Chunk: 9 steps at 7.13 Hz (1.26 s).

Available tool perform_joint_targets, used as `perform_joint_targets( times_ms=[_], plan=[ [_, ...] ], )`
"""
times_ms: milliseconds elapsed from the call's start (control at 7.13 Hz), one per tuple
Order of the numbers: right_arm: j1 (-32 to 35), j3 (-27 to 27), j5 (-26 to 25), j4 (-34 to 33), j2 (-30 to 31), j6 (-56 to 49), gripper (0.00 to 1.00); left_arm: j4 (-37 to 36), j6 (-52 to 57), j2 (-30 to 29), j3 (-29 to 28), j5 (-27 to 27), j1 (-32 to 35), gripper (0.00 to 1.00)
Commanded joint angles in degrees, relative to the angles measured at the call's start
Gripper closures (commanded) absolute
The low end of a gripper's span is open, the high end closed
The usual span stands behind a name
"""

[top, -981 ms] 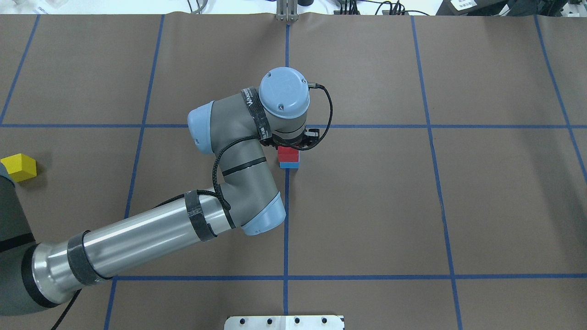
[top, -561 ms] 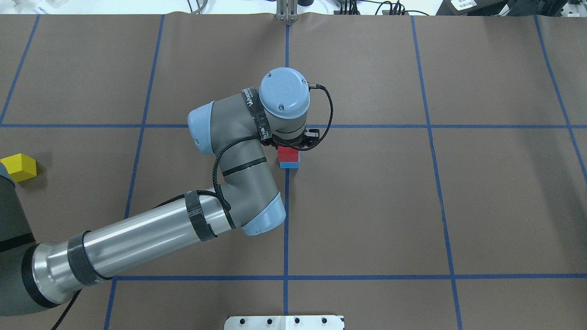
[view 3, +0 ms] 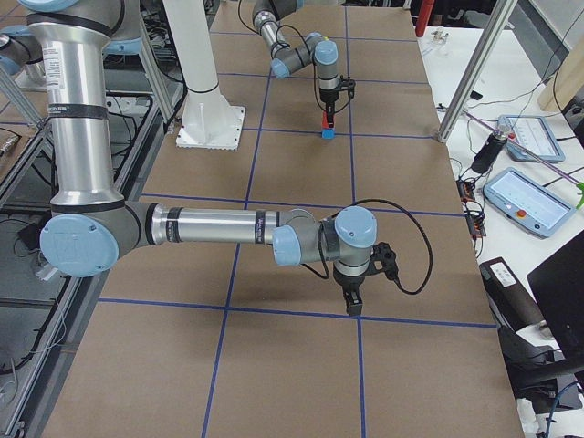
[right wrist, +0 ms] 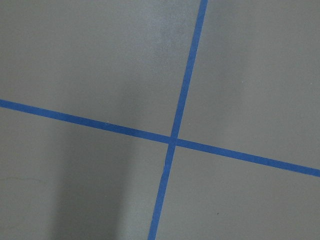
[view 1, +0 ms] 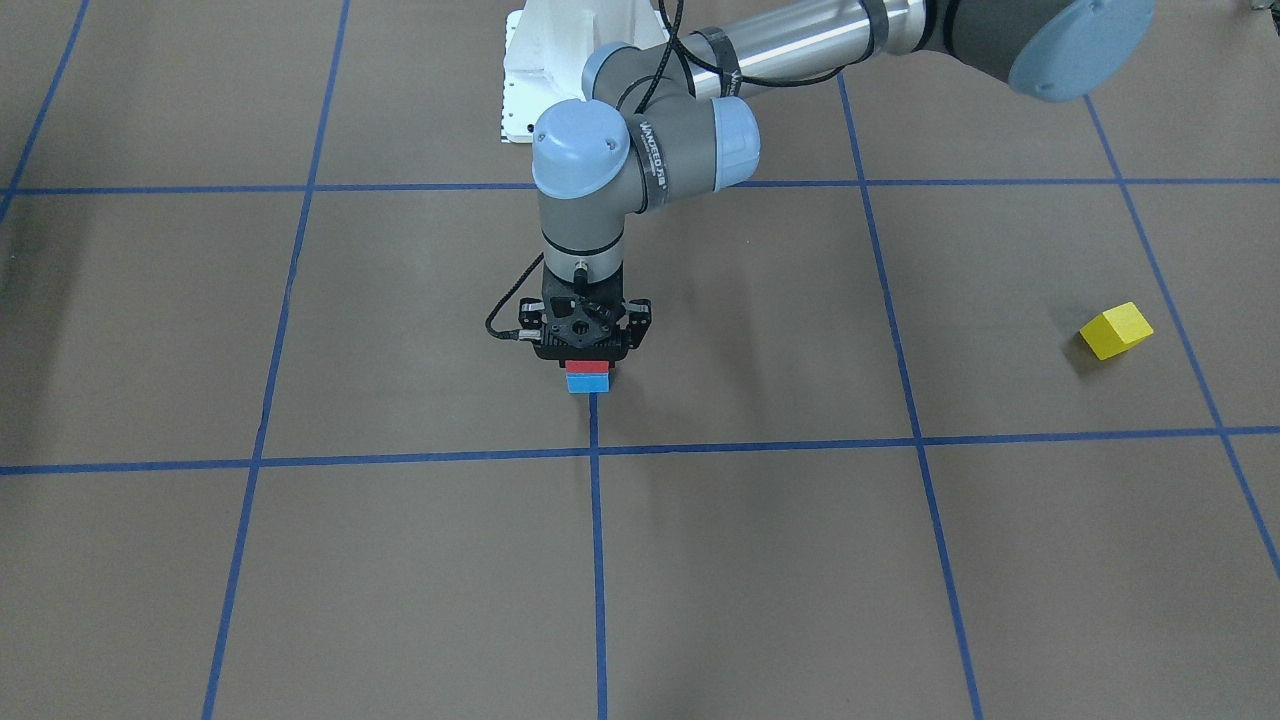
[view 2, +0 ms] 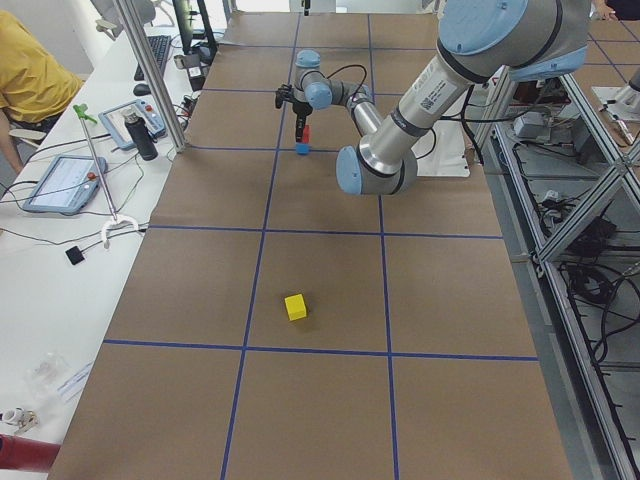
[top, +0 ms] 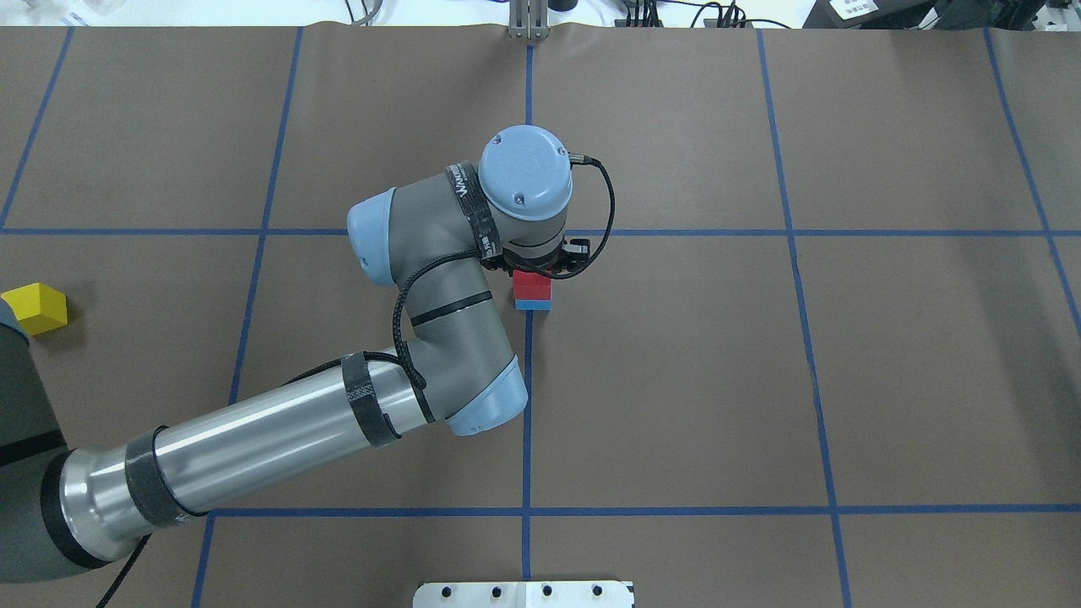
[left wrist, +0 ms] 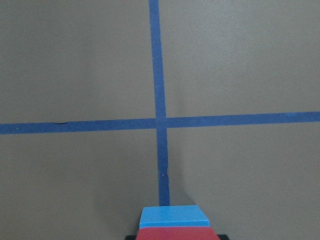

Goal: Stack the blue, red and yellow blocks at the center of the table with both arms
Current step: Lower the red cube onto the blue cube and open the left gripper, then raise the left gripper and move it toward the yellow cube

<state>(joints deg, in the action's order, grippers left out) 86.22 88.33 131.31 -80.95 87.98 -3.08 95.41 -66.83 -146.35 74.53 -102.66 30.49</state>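
Half masks, with the left gripper (view 1: 586,352) pointed straight down, the red block (view 1: 587,369) at the middle of the table (view 1: 760,560) (cannot tell whether clamped or let go). Shows red seated squarely on the blue block (view 1: 587,384), beside a crossing of blue tape lines (view 1: 594,447). Leaves the yellow block (view 1: 1115,330) well off on the robot's left, and the right gripper (view 3: 354,306), grip unreadable, over another crossing.
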Motion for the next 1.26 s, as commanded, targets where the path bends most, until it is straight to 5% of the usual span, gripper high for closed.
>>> perform_joint_targets(
  times_ms=[0, 280, 561, 841, 1121],
  plan=[
    [0.0, 0.0, 0.0, 0.0, -0.1, 0.0, 0.00, 0.1, -0.1, 0.0, 0.1, 0.0, -0.1, 0.01],
    [0.0, 0.0, 0.0, 0.0, -0.1, 0.0, 0.00, 0.1, 0.3, 0.1, 1.9, -0.1, 0.0, 0.01],
    [0.0, 0.0, 0.0, 0.0, -0.3, 0.0, 0.00, -6.0, 7.0, 4.2, 12.5, -0.6, 2.4, 0.01],
    [0.0, 0.1, 0.1, 0.1, -0.1, 0.0, 0.00, -13.4, 17.7, 15.2, 29.3, -6.9, 9.5, 0.01],
    [0.0, 0.1, -0.3, 0.1, 0.3, 0.0, 0.00, -12.6, 35.6, 30.9, 37.8, -11.8, 20.5, 0.01]
  ],
)
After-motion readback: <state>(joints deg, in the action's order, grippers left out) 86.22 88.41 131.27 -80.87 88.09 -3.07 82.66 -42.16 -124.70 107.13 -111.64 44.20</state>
